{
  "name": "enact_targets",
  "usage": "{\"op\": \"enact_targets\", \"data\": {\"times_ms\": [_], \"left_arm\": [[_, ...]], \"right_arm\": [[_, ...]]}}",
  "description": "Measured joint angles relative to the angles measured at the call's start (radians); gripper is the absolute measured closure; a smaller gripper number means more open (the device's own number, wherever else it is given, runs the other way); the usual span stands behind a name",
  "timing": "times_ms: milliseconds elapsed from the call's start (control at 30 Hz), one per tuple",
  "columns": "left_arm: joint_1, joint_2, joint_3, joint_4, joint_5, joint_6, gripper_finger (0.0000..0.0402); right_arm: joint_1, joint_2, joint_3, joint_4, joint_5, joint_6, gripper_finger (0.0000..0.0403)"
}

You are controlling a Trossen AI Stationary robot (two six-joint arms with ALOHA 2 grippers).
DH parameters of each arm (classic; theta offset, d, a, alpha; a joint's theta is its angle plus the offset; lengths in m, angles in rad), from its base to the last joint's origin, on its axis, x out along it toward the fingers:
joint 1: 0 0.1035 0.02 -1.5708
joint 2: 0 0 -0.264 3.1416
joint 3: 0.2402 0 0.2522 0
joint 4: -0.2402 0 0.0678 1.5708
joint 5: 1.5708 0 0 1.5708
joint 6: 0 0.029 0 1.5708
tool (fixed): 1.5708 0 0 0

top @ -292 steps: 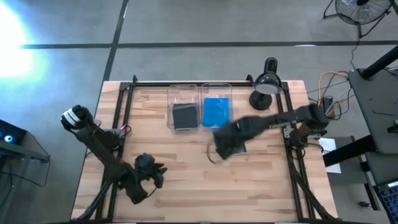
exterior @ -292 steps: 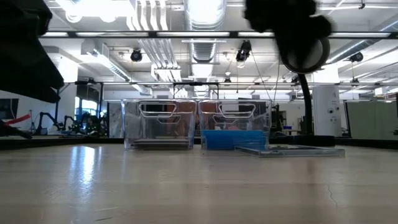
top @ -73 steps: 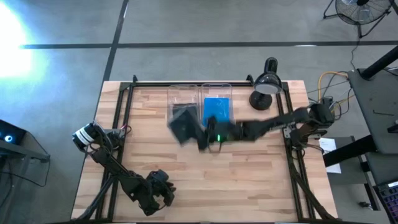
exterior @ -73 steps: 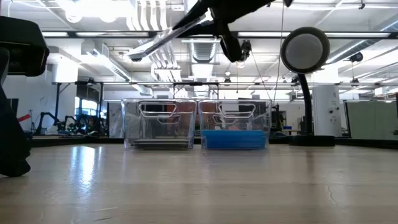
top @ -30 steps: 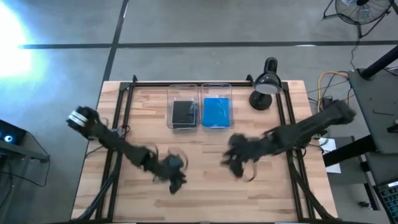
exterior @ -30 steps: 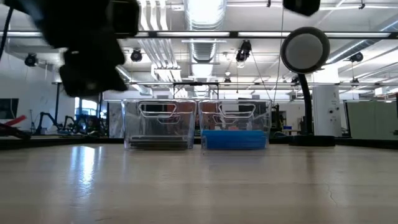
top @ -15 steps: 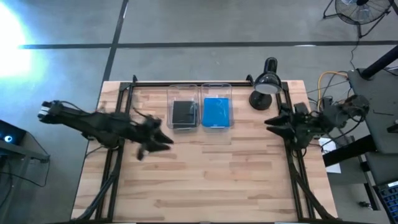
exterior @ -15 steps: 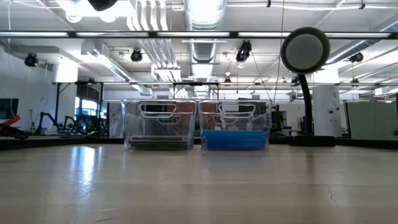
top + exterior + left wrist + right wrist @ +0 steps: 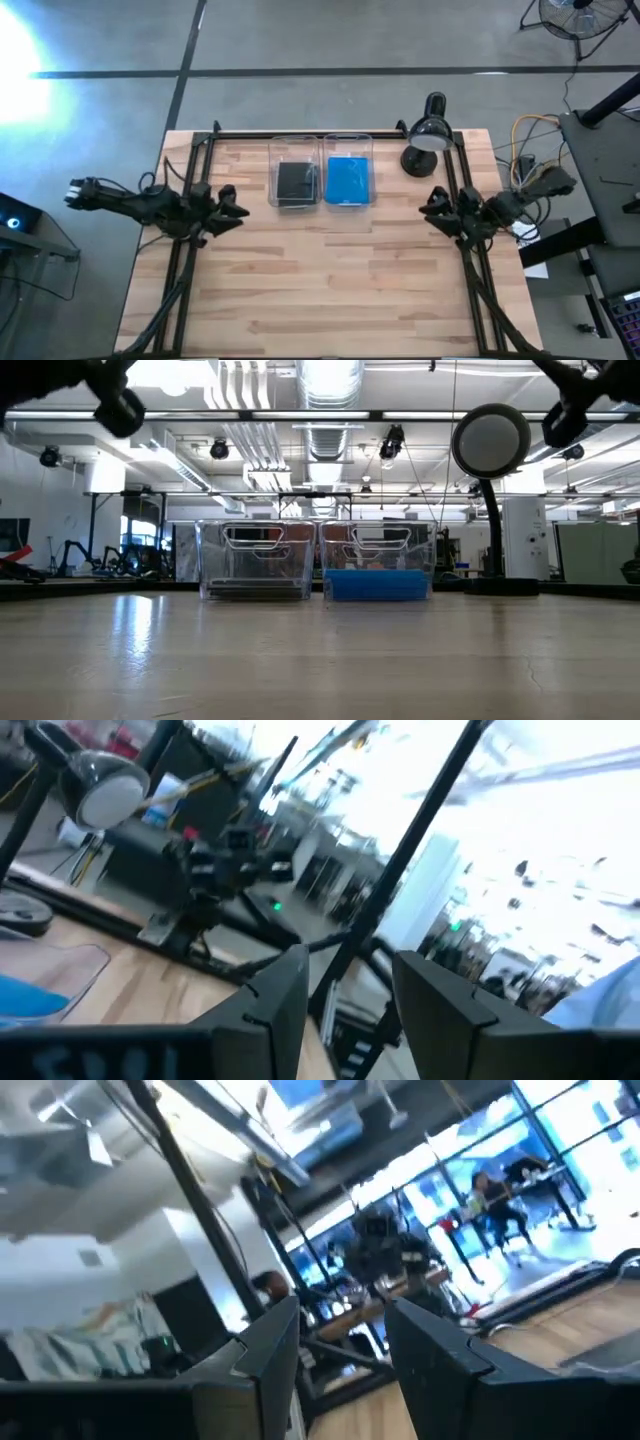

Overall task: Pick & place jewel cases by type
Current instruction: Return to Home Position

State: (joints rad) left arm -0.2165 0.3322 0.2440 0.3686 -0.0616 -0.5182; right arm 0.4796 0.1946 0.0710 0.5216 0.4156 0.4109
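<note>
High view: black jewel cases (image 9: 295,182) in left bin (image 9: 271,170), blue jewel cases (image 9: 348,180) in right bin (image 9: 372,170); left claw (image 9: 235,210) and right claw (image 9: 428,207) at opposite desk (image 9: 330,280) edges, well apart from both | low view: cases lie flat | wrist views: both claws spread.

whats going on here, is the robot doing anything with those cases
Nothing is being handled at this moment. The left gripper hangs at the table's left edge and the right gripper at its right edge, both open and empty. The jewel cases in view are sorted into two clear bins at the back: dark cases in the left bin, blue cases in the right bin.
</note>
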Motion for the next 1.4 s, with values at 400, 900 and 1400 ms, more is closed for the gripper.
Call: {"op": "enact_targets", "data": {"times_ms": [400, 900, 1400], "left_arm": [[0.001, -0.246, -0.199, -0.433, -0.029, -0.037, 0.0273], [0.009, -0.273, -0.235, -0.342, -0.001, -0.040, 0.0273], [0.125, -0.331, -0.236, -0.303, -0.005, -0.039, 0.0273]], "right_arm": [[0.000, -0.072, -0.055, -0.462, 0.055, -0.021, 0.0257], [-0.004, -0.001, -0.060, -0.458, 0.055, -0.018, 0.0258], [-0.271, 0.076, -0.060, -0.458, 0.054, -0.019, 0.0265]]}}
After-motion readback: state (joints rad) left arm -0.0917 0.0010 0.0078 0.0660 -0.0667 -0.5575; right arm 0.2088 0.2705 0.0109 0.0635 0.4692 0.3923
